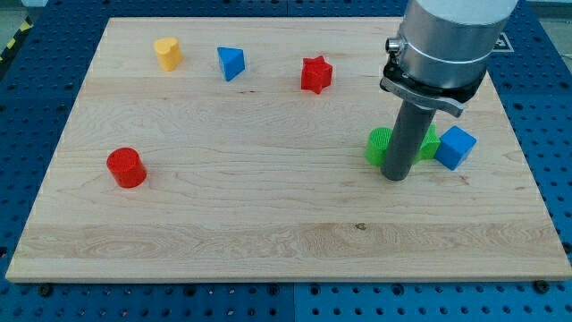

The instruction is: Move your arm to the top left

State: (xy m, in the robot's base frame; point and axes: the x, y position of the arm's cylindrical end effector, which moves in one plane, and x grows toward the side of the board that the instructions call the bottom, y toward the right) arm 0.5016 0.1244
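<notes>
My tip (pixel 394 176) rests on the wooden board (pixel 268 206) at the view's right, just in front of a green block (pixel 382 144) that the rod partly hides. A blue cube (pixel 457 147) sits right of the green block. A red star (pixel 315 74) lies up and left of the tip. Toward the view's top left are a blue triangular block (pixel 231 63) and a yellow heart-shaped block (pixel 167 52). A red cylinder (pixel 126 167) stands at the view's left.
The arm's grey body (pixel 451 40) hangs over the board's top right. A blue perforated table (pixel 36 98) surrounds the board.
</notes>
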